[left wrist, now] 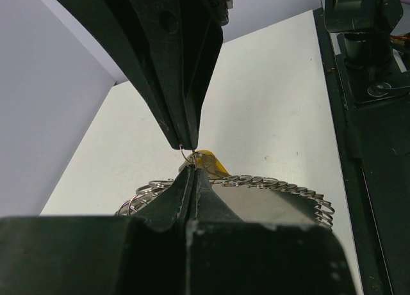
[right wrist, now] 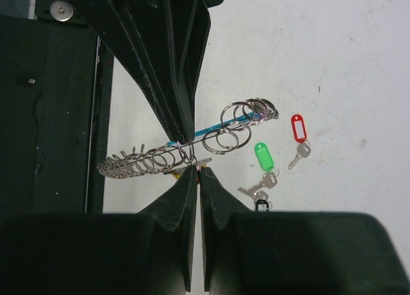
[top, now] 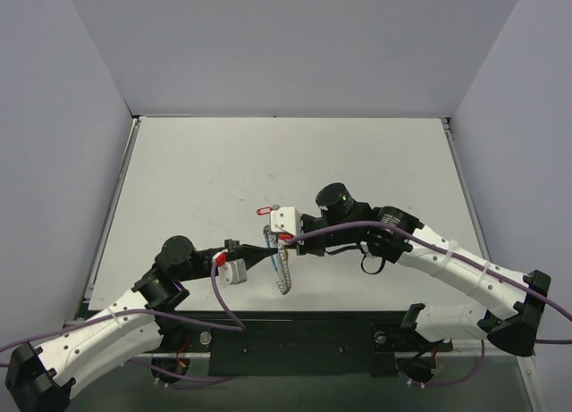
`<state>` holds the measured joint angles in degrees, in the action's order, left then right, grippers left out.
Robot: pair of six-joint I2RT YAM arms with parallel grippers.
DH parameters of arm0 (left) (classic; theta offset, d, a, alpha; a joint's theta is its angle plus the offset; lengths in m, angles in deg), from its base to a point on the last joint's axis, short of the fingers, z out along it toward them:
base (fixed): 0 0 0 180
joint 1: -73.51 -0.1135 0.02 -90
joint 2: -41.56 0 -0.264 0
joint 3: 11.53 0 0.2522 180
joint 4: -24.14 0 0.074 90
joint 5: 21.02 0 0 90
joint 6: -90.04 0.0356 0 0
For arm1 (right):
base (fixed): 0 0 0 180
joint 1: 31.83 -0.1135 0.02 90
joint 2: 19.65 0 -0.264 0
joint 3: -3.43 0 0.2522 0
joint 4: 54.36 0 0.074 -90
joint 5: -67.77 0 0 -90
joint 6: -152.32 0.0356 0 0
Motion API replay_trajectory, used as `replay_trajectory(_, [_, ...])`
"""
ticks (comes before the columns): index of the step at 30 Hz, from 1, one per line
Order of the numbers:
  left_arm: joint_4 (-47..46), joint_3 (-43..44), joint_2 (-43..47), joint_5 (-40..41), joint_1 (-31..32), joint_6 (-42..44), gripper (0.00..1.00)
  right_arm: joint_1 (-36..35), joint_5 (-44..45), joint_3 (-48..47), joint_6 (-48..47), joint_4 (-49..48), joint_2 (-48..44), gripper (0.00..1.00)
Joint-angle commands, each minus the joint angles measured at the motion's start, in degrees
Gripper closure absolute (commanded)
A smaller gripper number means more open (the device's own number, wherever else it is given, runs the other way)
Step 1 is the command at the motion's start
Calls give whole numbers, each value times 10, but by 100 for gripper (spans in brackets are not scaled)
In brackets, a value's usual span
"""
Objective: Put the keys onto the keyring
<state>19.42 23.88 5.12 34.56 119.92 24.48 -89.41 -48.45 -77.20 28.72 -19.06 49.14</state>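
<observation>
The keyring (top: 284, 273) hangs between both grippers at the table's near middle. My left gripper (top: 273, 252) is shut on the keyring's wire by its blue segment (right wrist: 211, 128); its coils (left wrist: 282, 183) spread to both sides of my fingertips. My right gripper (right wrist: 197, 170) meets it tip to tip and is shut on the yellow-tagged key (left wrist: 213, 162), whose small ring sits at the wire. The red-tagged key (right wrist: 298, 127), the green-tagged key (right wrist: 263, 156) and the black-tagged key (right wrist: 261, 205) lie loose on the table behind the ring; the black tag is half hidden.
A black base plate (top: 295, 336) runs along the table's near edge under the arms. Grey walls close the table on the left, back and right. The red-tagged key also shows in the top view (top: 264, 211), just beyond the right gripper.
</observation>
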Motion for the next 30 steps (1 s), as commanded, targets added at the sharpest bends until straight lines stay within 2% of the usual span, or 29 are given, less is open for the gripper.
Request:
replay_trajectory(1, [-30,11,16,1,2,-5,100,20,-23,-26,60,-22,8,100])
replay_trajectory(8, [-82,0,24,0,-5,-46,100,52,-74,-31,151,-52,32,100])
replay_trajectory(21, [-255,-30,27,35,-27,-173,100,85,-169,-47,303,-118,63,100])
replay_trajectory(30, [-319,-57,50,102,-28,-241,100,88,-187,-48,333,-134,55,100])
